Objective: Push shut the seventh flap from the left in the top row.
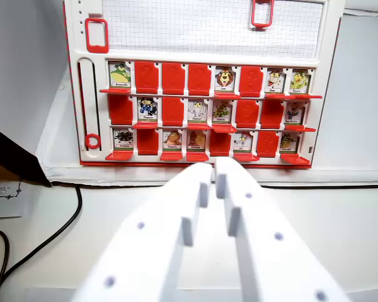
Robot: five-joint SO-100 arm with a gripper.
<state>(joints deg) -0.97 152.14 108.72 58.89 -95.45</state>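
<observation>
Our tool [213, 173], its two halves almost together and holding nothing, hovers near the game board [327, 75]. The seventh flap [275, 82] stands open, top row, far right. Neighbouring open flaps crowd it, so we risk knocking the eighth flap [300, 82].

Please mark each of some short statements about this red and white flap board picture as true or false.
1. On the red and white plastic flap board, the seventh top-row flap from the left shows a picture card. True.
2. The thin black cable lies at the wrist view's right. False: it lies at the left, on the white table.
3. Four top-row flaps show plain red. True.
4. The white plastic gripper holds a card. False: it holds nothing, jaws nearly together.
5. The lion picture flap is in the bottom row. False: top row.
</observation>
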